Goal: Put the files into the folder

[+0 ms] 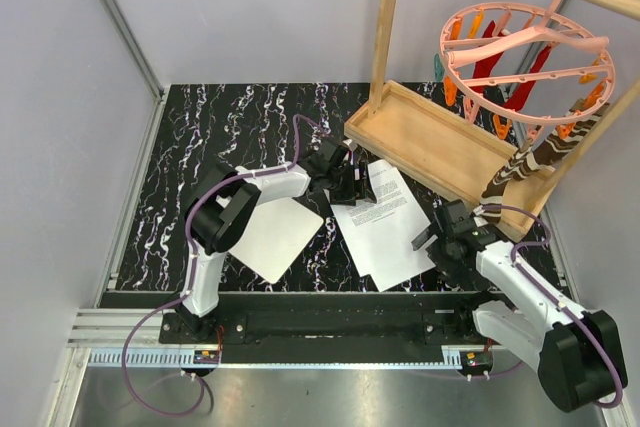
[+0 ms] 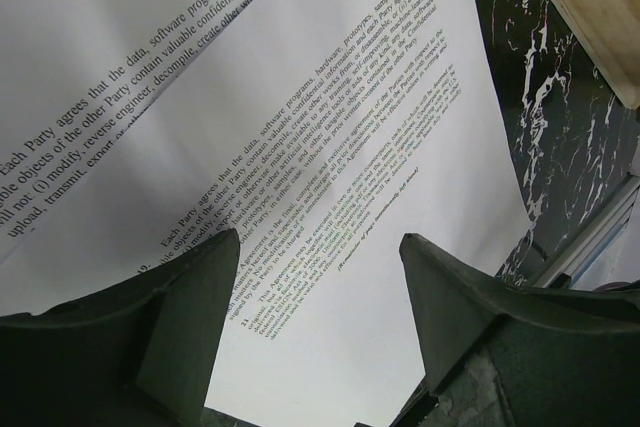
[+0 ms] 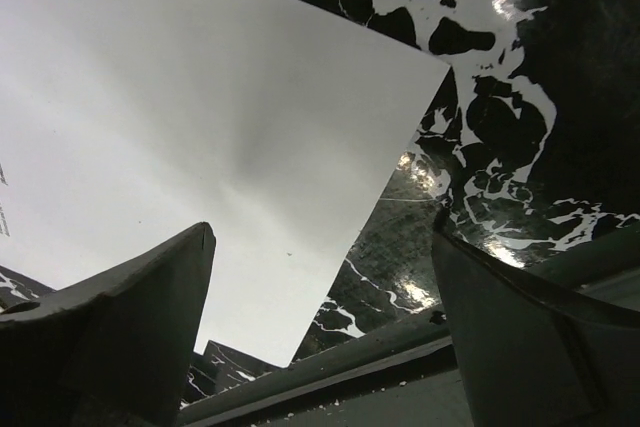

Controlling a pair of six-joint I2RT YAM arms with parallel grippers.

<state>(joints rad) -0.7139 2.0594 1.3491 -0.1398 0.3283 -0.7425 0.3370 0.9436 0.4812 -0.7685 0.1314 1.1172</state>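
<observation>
The files are white printed sheets lying overlapped on the black marbled table, right of centre. The folder is a plain white board lying flat to their left, beside the left arm; no clip shows on it. My left gripper is partly open over the far end of the files. In the left wrist view its fingers straddle the printed text, and a second sheet overlaps the first. My right gripper is open and empty at the files' right edge. A sheet corner lies between its fingers.
A shallow wooden tray lies at the back right, just beyond the files. A wooden rack stands on it, carrying a pink ring hanger with clips. Grey walls close in the table, and a metal rail runs along the near edge.
</observation>
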